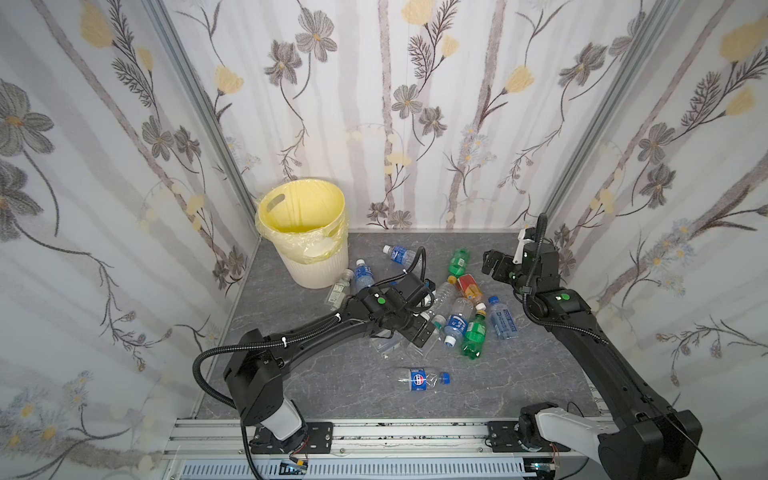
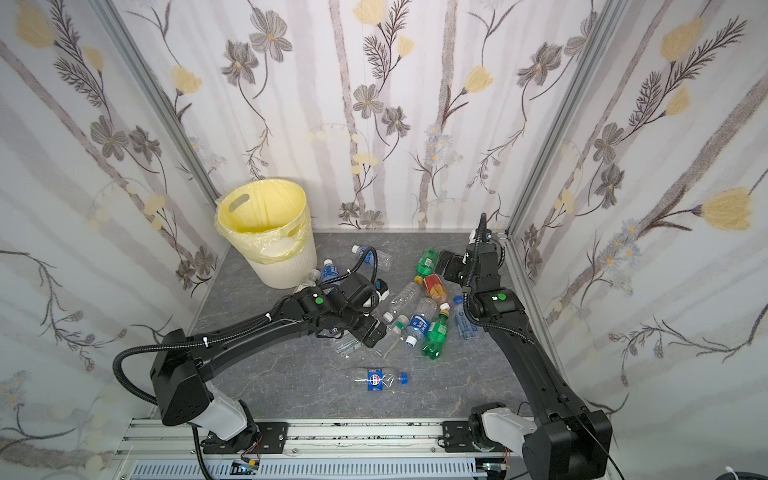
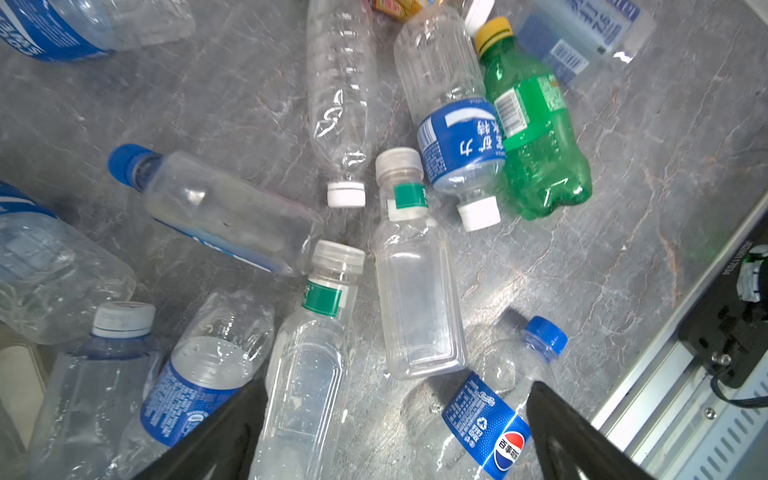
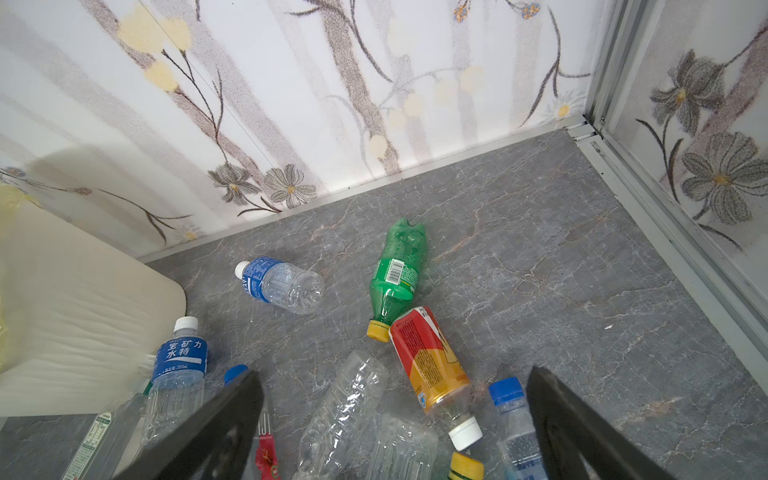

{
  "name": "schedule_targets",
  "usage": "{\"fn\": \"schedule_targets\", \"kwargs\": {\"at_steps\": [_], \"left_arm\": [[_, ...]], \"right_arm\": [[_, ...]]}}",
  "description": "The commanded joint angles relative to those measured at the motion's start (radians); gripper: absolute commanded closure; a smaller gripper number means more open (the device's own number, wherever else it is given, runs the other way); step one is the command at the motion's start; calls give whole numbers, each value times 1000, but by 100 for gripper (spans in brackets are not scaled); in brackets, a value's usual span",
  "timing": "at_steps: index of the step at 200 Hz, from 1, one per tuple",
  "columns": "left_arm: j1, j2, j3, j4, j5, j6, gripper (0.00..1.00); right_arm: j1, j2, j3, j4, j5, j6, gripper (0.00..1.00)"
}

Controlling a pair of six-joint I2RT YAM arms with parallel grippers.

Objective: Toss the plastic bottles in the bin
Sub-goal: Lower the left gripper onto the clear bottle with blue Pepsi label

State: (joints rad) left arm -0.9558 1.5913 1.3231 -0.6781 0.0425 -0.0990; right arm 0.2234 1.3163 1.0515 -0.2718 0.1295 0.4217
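Several plastic bottles (image 1: 457,311) lie in a loose pile mid-table, mostly clear with blue labels. Among them are two green ones (image 1: 473,332) (image 4: 397,274) and a red-orange labelled one (image 1: 469,286) (image 4: 428,361). A Pepsi bottle (image 1: 419,379) (image 3: 490,424) lies alone nearer the front. The cream ribbed bin (image 1: 311,270) (image 2: 286,270) with its yellow bag stands at the back left. My left gripper (image 1: 422,334) (image 3: 397,388) hangs open over the pile's near-left side, holding nothing. My right gripper (image 1: 490,264) (image 4: 395,374) is open above the pile's far-right side, empty.
Three more bottles (image 1: 363,276) lie next to the bin's base. Flowered walls (image 1: 415,124) close in the back and both sides. A metal rail (image 1: 374,432) runs along the front edge. Bare grey table (image 4: 561,249) shows at the back right.
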Motion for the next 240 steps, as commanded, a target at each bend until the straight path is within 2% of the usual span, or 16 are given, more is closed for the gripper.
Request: {"fn": "schedule_targets", "kwargs": {"at_steps": [1, 109, 148, 240], "left_arm": [[-41, -9, -22, 19, -19, -6, 0], [-191, -22, -179, 19, -38, -31, 0], [-210, -22, -190, 20, -38, -33, 0], [-250, 33, -208, 30, -125, -30, 0]], "right_arm": [[-1, -4, -8, 21, -7, 13, 0], [-27, -28, -84, 50, -18, 23, 0], [-32, -13, -88, 64, -24, 29, 0], [-35, 8, -86, 76, -39, 37, 0]]}}
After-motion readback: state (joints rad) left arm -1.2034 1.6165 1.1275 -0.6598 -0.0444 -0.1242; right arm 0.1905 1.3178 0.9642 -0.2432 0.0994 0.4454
